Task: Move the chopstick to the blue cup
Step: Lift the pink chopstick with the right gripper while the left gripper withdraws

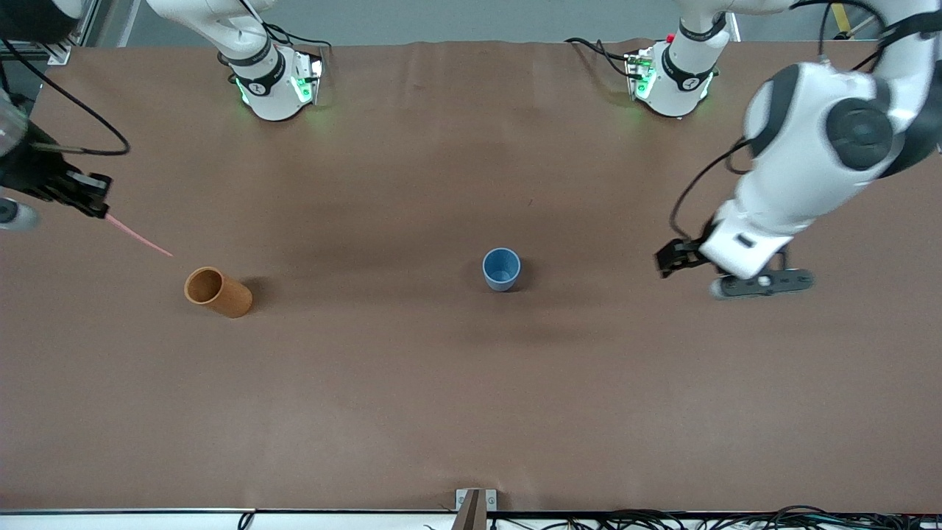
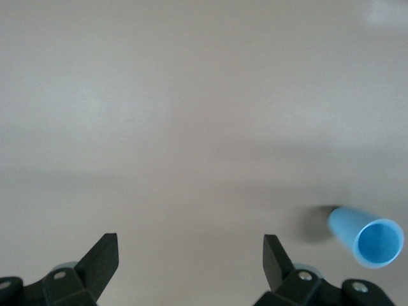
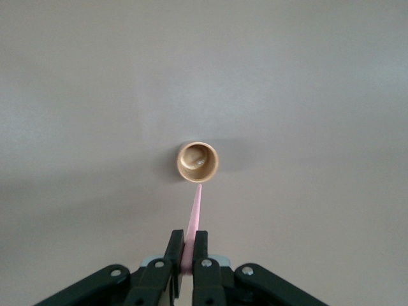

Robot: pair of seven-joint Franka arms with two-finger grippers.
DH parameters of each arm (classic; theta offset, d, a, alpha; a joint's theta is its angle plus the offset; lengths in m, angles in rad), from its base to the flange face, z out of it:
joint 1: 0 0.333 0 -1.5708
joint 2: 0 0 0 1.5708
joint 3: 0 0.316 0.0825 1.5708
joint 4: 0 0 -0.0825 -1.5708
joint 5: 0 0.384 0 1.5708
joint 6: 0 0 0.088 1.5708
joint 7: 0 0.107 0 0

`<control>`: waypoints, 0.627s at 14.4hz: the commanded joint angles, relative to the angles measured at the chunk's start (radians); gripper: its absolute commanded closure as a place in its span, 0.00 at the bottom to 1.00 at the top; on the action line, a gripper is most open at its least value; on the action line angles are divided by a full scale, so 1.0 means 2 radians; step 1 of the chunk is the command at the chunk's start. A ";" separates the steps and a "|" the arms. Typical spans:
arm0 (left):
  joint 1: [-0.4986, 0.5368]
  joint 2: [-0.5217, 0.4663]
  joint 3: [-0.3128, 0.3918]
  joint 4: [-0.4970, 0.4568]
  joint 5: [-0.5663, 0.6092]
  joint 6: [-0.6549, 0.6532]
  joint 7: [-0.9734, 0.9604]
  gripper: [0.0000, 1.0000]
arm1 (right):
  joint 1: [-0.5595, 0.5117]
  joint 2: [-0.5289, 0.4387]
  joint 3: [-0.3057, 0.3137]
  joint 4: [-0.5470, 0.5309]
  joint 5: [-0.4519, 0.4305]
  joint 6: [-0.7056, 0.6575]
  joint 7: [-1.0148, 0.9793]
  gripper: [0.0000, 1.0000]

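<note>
Chopstick (image 1: 138, 236): thin pale-pink stick in right pincer (image 1: 94, 200)

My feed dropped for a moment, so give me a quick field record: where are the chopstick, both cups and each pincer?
chopstick: pale pink, held at one end, tip slanting down toward the orange-brown cup
right pincer: shut on the chopstick, over the table's right-arm end
left pincer: open, empty, over the table toward the left-arm end
blue cup: upright, mid-table, empty
orange-brown cup: upright, toward the right-arm end
</note>
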 commanded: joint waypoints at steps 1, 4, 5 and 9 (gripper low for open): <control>0.024 -0.025 -0.005 0.023 -0.011 -0.055 0.080 0.00 | -0.056 -0.027 0.005 -0.032 0.043 0.008 -0.040 0.93; 0.039 -0.022 -0.001 0.106 -0.011 -0.145 0.116 0.00 | -0.066 -0.026 0.005 -0.027 0.049 0.002 -0.067 0.93; 0.045 -0.022 -0.001 0.118 -0.010 -0.163 0.120 0.00 | -0.064 -0.025 0.007 -0.026 0.049 0.001 -0.067 0.94; 0.049 -0.051 -0.002 0.116 -0.011 -0.187 0.133 0.00 | -0.035 -0.025 0.010 -0.022 0.050 0.003 -0.059 0.96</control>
